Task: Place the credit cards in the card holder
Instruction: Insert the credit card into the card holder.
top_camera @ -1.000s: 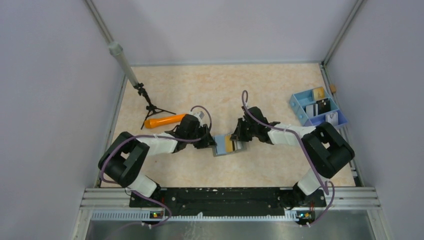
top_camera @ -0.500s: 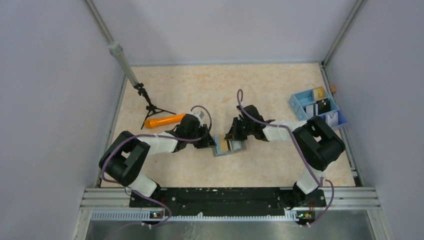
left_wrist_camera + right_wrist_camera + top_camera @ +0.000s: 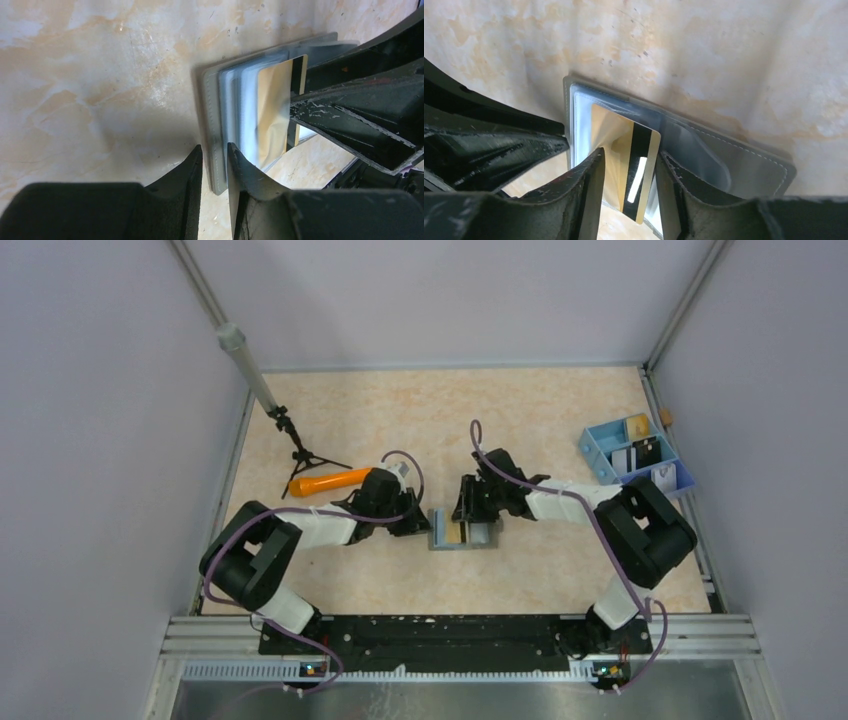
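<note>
The grey card holder point(image 3: 463, 536) lies open mid-table, its light blue lining and clear sleeves showing point(image 3: 235, 100) point(image 3: 734, 160). A gold credit card point(image 3: 624, 145) with a black stripe stands partly inside a sleeve point(image 3: 275, 110). My right gripper point(image 3: 630, 152) is open, one finger on each side of that card with gaps showing. My left gripper point(image 3: 215, 147) is closing on the holder's left edge, which runs between its fingertips. In the top view the left gripper point(image 3: 420, 525) is at the holder's left side and the right gripper point(image 3: 478, 512) just above it.
A blue and lilac compartment tray point(image 3: 600, 462) at the right edge holds more cards point(image 3: 625, 458). An orange carrot-shaped stick point(image 3: 330, 481) lies behind the left arm, beside a small black tripod point(image 3: 300, 452) with a grey tube point(image 3: 245, 365).
My right gripper has opened and let go of the gold card, which stays in the sleeve. The holder has turned squarer to the table. My left jaws have narrowed on its edge.
</note>
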Controlling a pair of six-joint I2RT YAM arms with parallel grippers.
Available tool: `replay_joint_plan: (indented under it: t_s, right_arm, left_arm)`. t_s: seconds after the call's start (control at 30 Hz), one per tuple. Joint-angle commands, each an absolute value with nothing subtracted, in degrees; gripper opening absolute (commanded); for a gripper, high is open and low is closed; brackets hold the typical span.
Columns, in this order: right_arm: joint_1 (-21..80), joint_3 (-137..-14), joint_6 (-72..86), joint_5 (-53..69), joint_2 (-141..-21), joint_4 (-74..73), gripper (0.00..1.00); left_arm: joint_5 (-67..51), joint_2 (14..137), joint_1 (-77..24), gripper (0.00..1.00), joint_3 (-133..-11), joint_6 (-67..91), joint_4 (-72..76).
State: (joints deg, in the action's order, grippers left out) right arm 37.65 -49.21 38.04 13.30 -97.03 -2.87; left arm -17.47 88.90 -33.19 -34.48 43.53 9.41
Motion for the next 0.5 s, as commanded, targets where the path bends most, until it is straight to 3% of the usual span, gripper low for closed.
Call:
replay_joint_plan:
  t_s: [0.0, 0.27, 0.47]
  right_arm:
    - [38.47, -49.86, 34.77, 6.61, -93.53, -13.13, 0.43]
    - [39.87, -46.85, 40.55, 6.92, -90.2, -9.62, 0.44]
    - [39.82, -44.03, 45.54, -1.51, -83.52, -10.87, 0.44]
  left_arm:
    - [-14.71, 90.79, -33.53, 0.26, -34.09, 42.97, 8.59]
    - [-15.51, 90.88, -33.5, 0.25, -33.79, 43.26, 9.51]
    - [-15.46, 90.48, -33.53, 0.22, -33.73, 43.24, 9.58]
